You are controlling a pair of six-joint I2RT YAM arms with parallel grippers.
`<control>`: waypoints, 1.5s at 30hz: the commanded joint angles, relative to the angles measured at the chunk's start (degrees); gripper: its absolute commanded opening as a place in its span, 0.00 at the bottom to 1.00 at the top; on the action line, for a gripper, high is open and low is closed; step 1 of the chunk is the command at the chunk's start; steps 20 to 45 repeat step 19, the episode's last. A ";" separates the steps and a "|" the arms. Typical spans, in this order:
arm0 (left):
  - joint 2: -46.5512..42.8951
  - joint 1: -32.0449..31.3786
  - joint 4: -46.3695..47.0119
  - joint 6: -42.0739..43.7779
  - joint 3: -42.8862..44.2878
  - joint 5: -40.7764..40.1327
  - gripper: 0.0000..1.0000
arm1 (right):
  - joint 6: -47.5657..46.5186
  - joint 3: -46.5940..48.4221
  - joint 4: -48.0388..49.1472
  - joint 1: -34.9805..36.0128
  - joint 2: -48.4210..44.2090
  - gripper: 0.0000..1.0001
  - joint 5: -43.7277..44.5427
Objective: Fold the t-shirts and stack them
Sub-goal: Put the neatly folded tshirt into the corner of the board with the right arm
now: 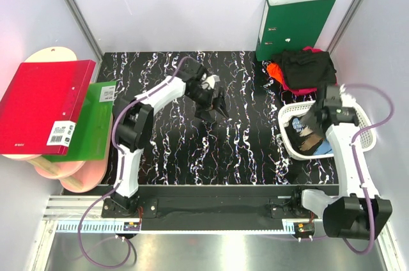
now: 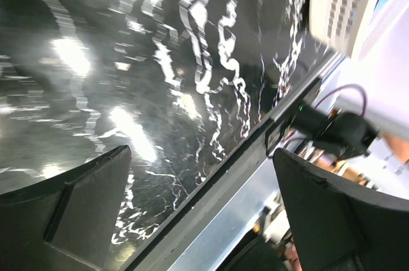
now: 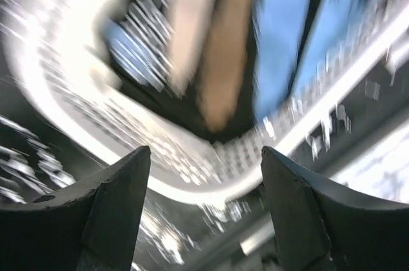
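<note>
A black t-shirt with a tan and blue print (image 1: 310, 135) lies crumpled inside the white lattice basket (image 1: 285, 131) at the right. It shows blurred in the right wrist view (image 3: 217, 41). More t-shirts, black over crimson-pink (image 1: 307, 69), lie piled at the back right. My right gripper (image 1: 317, 117) hangs open and empty just above the shirt in the basket (image 3: 203, 169). My left gripper (image 1: 218, 105) is open and empty above the bare middle of the black marble table (image 1: 192, 149); the left wrist view (image 2: 201, 201) shows tabletop and the table's edge rail between its fingers.
A green ring binder (image 1: 294, 18) stands at the back right against the wall. A red binder (image 1: 45, 105) and a green one (image 1: 92, 121) lie left of the table on pink and tan boards. An orange cloth (image 1: 275, 71) sits beside the shirt pile.
</note>
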 commanded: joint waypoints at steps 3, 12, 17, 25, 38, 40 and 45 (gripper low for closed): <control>-6.29 -5.07 -0.01 4.07 1.33 -1.96 0.99 | 5.54 -8.51 -7.56 -1.15 -0.07 0.72 -12.47; -10.07 -5.52 0.17 6.89 -4.12 -5.14 0.99 | 0.79 -3.94 -5.37 -1.24 10.41 0.75 -17.32; -15.06 -5.26 5.08 8.64 -8.25 -5.39 0.99 | 0.26 -3.84 -4.57 -1.24 11.46 0.76 -17.68; -16.56 -4.73 6.92 8.30 -9.13 -4.52 0.99 | 0.35 -3.93 -4.40 -1.24 11.90 0.75 -18.02; -16.56 -4.73 6.92 8.30 -9.13 -4.52 0.99 | 0.35 -3.93 -4.40 -1.24 11.90 0.75 -18.02; -16.56 -4.73 6.92 8.30 -9.13 -4.52 0.99 | 0.35 -3.93 -4.40 -1.24 11.90 0.75 -18.02; -16.56 -4.73 6.92 8.30 -9.13 -4.52 0.99 | 0.35 -3.93 -4.40 -1.24 11.90 0.75 -18.02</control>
